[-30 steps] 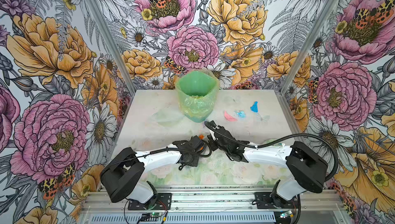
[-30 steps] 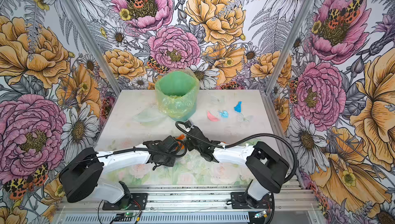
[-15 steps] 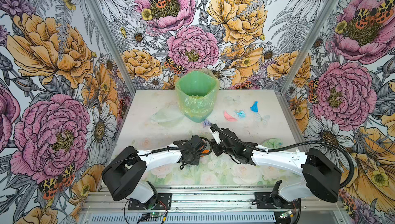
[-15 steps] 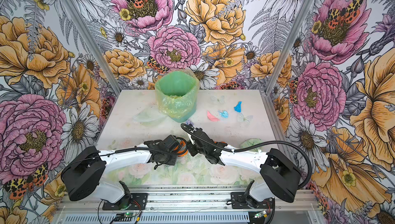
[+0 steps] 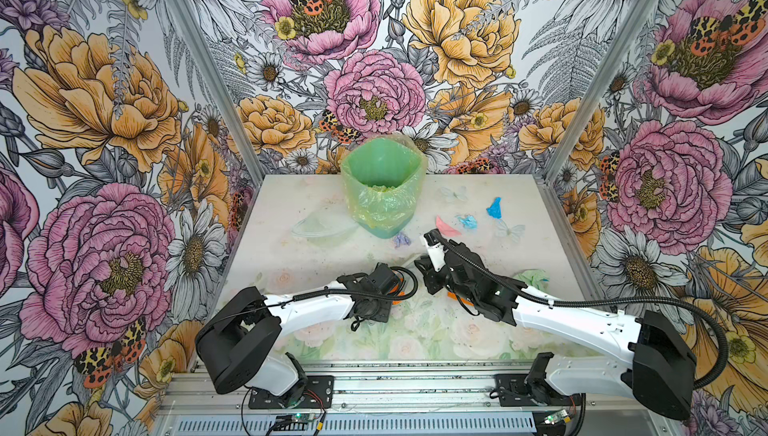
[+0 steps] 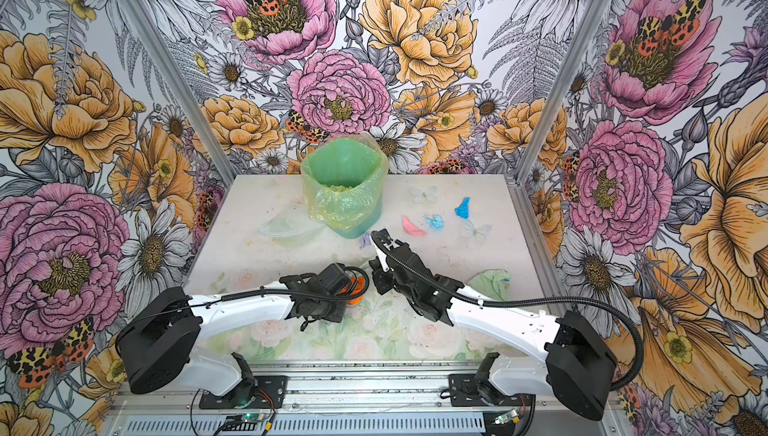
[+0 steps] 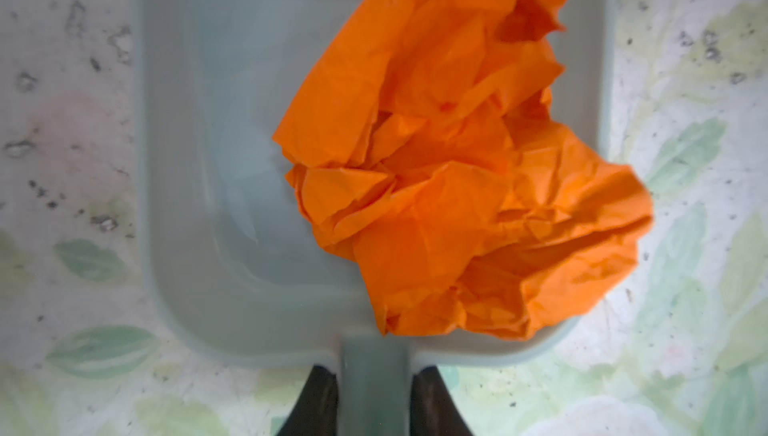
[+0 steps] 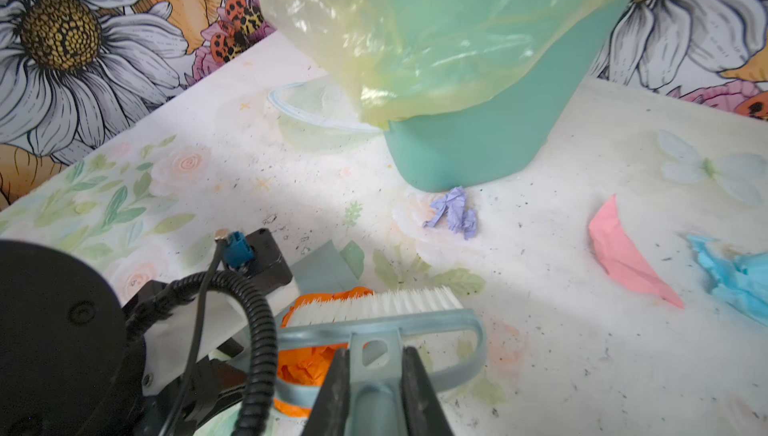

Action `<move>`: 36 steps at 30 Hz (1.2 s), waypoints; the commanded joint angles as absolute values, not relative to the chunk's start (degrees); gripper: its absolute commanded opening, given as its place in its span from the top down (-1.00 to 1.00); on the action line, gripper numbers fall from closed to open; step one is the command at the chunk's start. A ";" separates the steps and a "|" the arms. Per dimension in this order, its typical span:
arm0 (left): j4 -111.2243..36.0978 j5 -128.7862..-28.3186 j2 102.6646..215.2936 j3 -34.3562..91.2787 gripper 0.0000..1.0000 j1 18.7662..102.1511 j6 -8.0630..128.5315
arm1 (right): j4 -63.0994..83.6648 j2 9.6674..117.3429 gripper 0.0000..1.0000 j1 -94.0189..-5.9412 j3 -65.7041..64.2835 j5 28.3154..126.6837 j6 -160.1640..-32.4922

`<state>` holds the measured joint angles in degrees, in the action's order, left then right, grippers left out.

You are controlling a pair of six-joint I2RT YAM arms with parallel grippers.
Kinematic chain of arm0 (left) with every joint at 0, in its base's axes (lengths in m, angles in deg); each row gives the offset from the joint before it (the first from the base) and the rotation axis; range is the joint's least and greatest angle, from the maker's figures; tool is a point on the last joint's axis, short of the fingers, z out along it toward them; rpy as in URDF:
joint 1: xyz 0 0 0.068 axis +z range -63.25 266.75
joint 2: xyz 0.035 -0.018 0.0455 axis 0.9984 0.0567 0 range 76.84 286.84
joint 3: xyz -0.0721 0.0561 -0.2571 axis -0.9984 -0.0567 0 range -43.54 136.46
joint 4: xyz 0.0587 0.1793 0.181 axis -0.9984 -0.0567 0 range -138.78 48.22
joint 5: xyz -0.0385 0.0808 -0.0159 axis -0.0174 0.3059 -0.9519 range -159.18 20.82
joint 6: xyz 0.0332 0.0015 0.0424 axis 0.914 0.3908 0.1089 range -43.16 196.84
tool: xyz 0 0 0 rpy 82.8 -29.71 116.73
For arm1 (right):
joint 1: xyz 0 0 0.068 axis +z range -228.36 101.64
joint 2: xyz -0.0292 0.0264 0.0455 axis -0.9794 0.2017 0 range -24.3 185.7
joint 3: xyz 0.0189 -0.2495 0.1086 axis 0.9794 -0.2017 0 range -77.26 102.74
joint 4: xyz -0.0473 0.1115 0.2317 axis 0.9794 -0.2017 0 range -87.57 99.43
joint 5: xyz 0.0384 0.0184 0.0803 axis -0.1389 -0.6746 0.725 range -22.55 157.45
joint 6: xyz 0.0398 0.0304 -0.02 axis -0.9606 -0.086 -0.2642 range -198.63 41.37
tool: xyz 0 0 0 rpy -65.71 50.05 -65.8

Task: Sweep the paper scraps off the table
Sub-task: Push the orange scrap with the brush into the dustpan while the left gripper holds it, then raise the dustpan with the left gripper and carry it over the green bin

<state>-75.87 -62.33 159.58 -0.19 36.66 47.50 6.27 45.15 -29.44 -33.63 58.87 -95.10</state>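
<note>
A: How many paper scraps [image 6: 412,226] were there?
B: Seven I could count: two orange scraps [image 7: 457,188], lilac scrap [image 8: 454,213], pink scrap [image 8: 625,259], pale blue scrap [image 5: 467,221], deep blue scrap [image 5: 494,208], green scrap [image 5: 534,278].
A: And besides?
B: One bin [image 5: 384,205], one dustpan [image 7: 232,163], one brush [image 8: 374,311], one clear dish [image 8: 316,122]; two grippers, left gripper [image 7: 374,396] and right gripper [image 8: 376,384].

From high at the front both top views looked down over the whole table [image 5: 291,255], the left wrist camera sat close above the dustpan [image 7: 232,163], and the right wrist camera looked low past the brush [image 8: 374,323] toward the bin [image 8: 478,151] seen from the side.
</note>
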 commanded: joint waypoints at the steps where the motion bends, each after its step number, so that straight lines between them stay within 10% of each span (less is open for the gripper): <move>1: -80.75 -58.46 155.99 4.83 0.73 36.16 49.80 | 5.61 40.70 1.00 -32.09 -34.27 56.69 -94.83; 36: -111.40 -52.76 151.70 49.15 0.66 47.77 66.94 | 3.90 33.54 1.00 -41.70 -39.51 56.49 -93.81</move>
<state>-109.94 -54.55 150.53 45.65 45.47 62.82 3.37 33.92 -41.24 -39.31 56.25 -94.00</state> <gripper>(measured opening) 0.223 0.181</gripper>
